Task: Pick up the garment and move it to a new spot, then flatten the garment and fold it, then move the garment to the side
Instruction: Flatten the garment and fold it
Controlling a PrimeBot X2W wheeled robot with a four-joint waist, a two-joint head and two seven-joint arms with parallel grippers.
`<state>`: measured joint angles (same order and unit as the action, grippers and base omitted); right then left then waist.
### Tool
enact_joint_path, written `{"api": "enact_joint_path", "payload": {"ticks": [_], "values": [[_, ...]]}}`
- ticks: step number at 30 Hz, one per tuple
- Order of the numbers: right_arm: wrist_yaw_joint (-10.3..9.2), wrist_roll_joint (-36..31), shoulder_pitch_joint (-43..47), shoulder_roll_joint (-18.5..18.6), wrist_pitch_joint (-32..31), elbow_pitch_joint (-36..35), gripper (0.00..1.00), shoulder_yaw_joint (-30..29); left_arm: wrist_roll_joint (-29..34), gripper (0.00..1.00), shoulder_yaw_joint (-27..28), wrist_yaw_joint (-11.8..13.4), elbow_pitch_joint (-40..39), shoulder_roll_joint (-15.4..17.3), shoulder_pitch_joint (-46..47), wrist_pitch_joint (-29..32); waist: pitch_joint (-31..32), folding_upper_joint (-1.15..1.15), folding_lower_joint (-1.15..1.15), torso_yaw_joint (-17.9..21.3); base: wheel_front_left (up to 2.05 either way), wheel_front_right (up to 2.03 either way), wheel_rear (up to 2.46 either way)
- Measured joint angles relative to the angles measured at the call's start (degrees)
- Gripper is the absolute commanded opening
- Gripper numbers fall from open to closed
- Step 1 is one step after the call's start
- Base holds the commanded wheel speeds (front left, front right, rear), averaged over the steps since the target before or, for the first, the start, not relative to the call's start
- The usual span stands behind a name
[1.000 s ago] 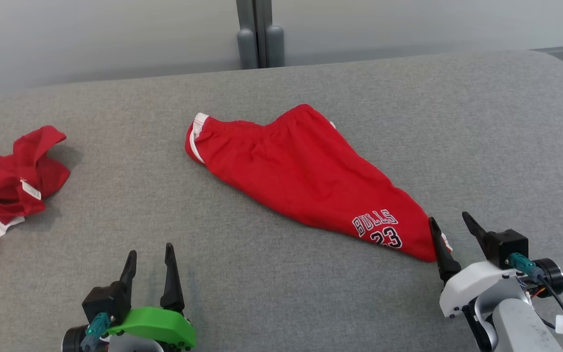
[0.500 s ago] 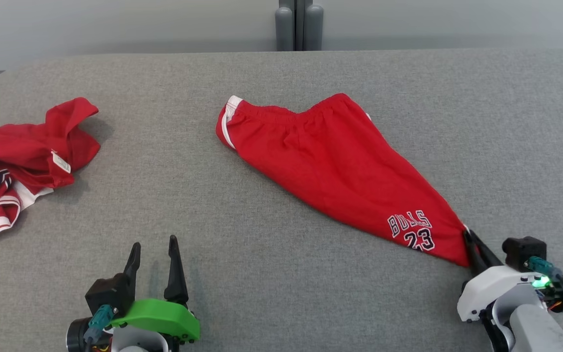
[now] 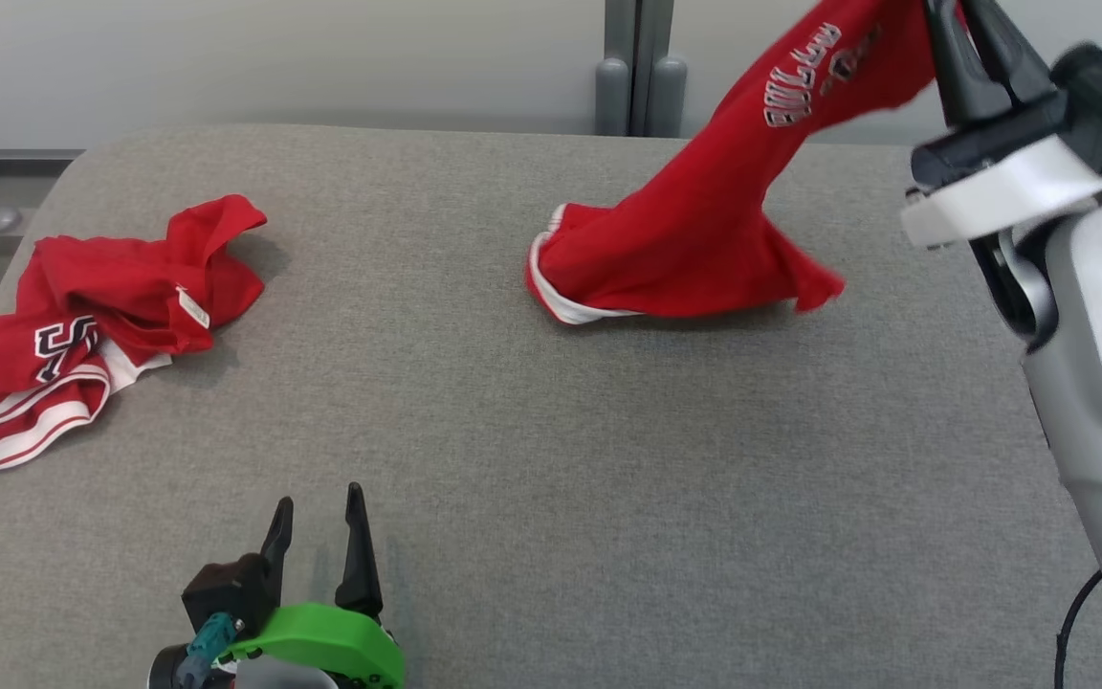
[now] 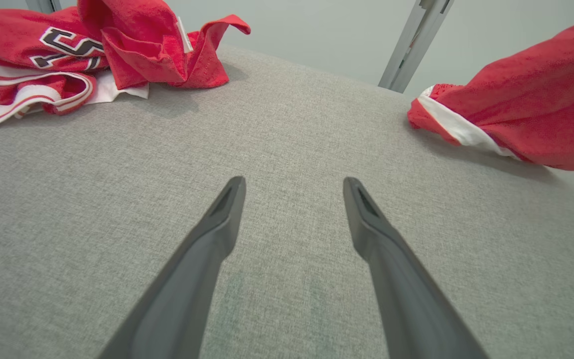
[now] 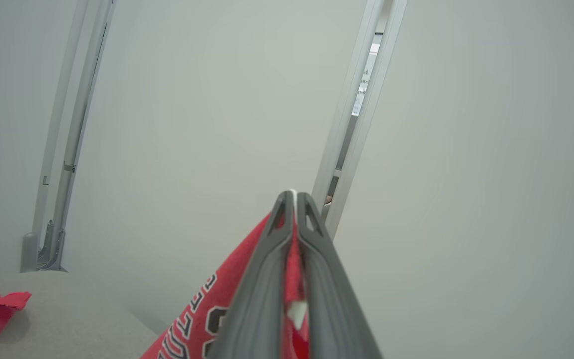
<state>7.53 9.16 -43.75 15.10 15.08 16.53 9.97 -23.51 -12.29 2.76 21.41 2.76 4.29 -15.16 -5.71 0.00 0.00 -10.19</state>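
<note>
Pinching the printed leg corner of the red shorts (image 3: 694,239), the right hand (image 5: 292,197) holds it high over the counter's (image 3: 551,478) far right corner, likely to lift the cloth clear for moving. The waistband end rests on the counter near its far edge. The left hand (image 3: 319,496) hovers spread and empty at the near edge.

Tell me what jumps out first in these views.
The red shorts hang from the right gripper, its fingers shut on one corner at the upper right, the other end resting on the grey surface. A crumpled red jersey lies far left; the left gripper sits open at the bottom.
</note>
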Motion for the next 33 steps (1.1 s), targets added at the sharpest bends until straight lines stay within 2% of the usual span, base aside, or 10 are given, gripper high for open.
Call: {"api": "enact_joint_path", "payload": {"ticks": [5,11,14,27,28,29,33], "values": [[0.00,1.6,-11.6,0.1,0.0,-0.4,0.00,8.6,-0.7,1.00,-0.7,0.0,0.8,0.0,-1.1,0.0,1.4,0.00,0.00,-2.3,0.00,0.00,0.00],[0.00,5.3,-18.8,-3.4,0.0,0.6,0.00,15.4,-1.5,1.00,-0.9,0.3,1.0,0.0,-2.2,0.0,3.0,0.00,0.00,-4.6,0.00,0.00,0.00],[0.00,5.9,-20.2,-4.3,0.0,0.7,0.00,15.5,-1.5,1.00,-0.9,0.3,1.1,0.0,-2.7,0.0,3.6,0.00,0.00,-5.2,0.00,0.00,0.00],[0.00,-0.5,-16.2,-2.1,0.1,16.0,0.00,10.9,-1.5,1.00,-0.8,0.6,0.5,0.0,-2.9,0.0,1.9,0.00,0.00,-4.9,0.00,0.00,0.00],[0.00,-1.4,-15.4,-1.7,0.1,18.1,0.43,10.7,-1.5,1.00,-0.7,0.6,0.6,0.0,-2.8,0.0,1.6,0.00,0.00,-4.8,0.00,0.00,0.00],[0.00,-2.6,-14.3,-1.2,0.0,20.8,1.00,10.5,-1.4,1.00,-0.7,0.6,0.7,0.0,-2.6,0.0,1.3,0.00,0.00,-4.8,0.00,0.00,0.00],[0.00,-5.1,-9.5,-0.1,0.0,27.9,1.00,7.5,-1.4,1.00,-1.4,0.4,0.9,0.0,-1.9,0.0,0.2,0.00,0.00,-4.4,0.00,0.00,0.00]]}}
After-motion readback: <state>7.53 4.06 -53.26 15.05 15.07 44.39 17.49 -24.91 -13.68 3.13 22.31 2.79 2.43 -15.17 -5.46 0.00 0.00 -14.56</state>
